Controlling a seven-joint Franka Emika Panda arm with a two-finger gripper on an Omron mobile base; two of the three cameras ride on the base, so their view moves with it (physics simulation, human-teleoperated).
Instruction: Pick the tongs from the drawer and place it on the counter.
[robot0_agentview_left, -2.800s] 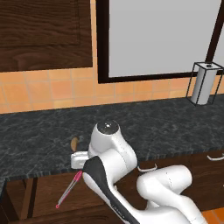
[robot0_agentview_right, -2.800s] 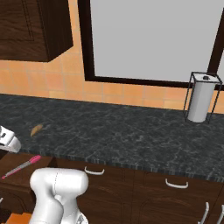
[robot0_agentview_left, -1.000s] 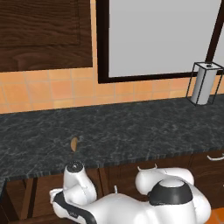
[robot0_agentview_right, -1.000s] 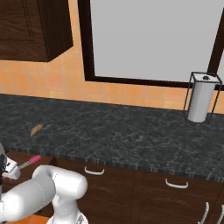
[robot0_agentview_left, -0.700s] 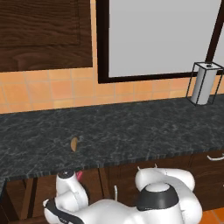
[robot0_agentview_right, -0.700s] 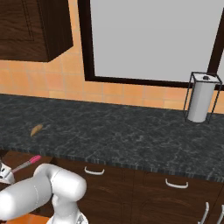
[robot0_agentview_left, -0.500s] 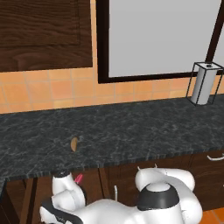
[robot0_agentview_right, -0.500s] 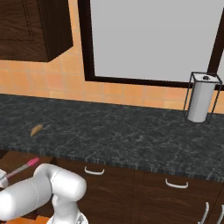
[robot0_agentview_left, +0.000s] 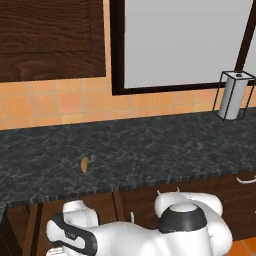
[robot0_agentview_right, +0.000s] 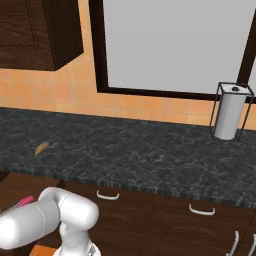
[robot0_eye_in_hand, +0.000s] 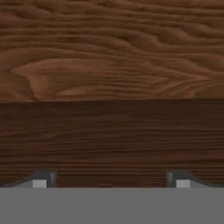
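End effector spread wide over drawer wood — tongs pink tip beside arm

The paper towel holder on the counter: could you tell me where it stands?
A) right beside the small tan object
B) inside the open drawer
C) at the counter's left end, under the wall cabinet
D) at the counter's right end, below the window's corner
D: the paper towel holder stands on the counter far to the right, well apart from the small tan object at left.
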